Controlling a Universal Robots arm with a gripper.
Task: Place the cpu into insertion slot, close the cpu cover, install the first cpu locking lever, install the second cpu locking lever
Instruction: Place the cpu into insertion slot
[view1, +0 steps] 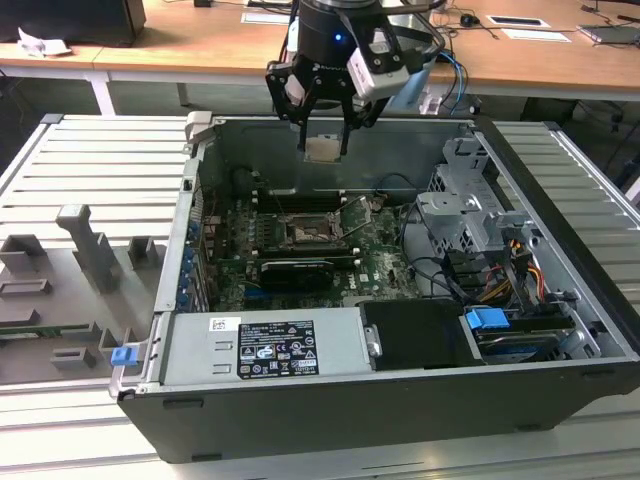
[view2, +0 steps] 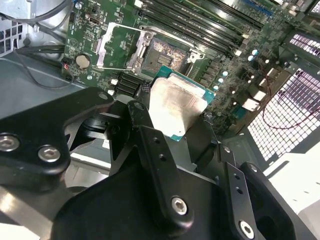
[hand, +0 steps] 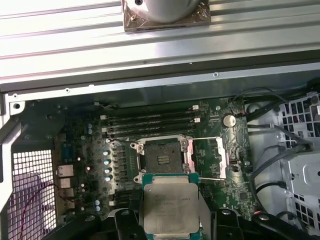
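Above the open computer case, whose insertion slot lies uncovered, the gripper clamps the cpu.

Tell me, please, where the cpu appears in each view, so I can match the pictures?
Exterior view: the cpu hangs in the hand above the open case.
First wrist view: the cpu, top showing, overlapping the rim of the insertion slot.
Second wrist view: the cpu, gripped, close to that slot.
Shared landmark: the insertion slot, pin field bare.
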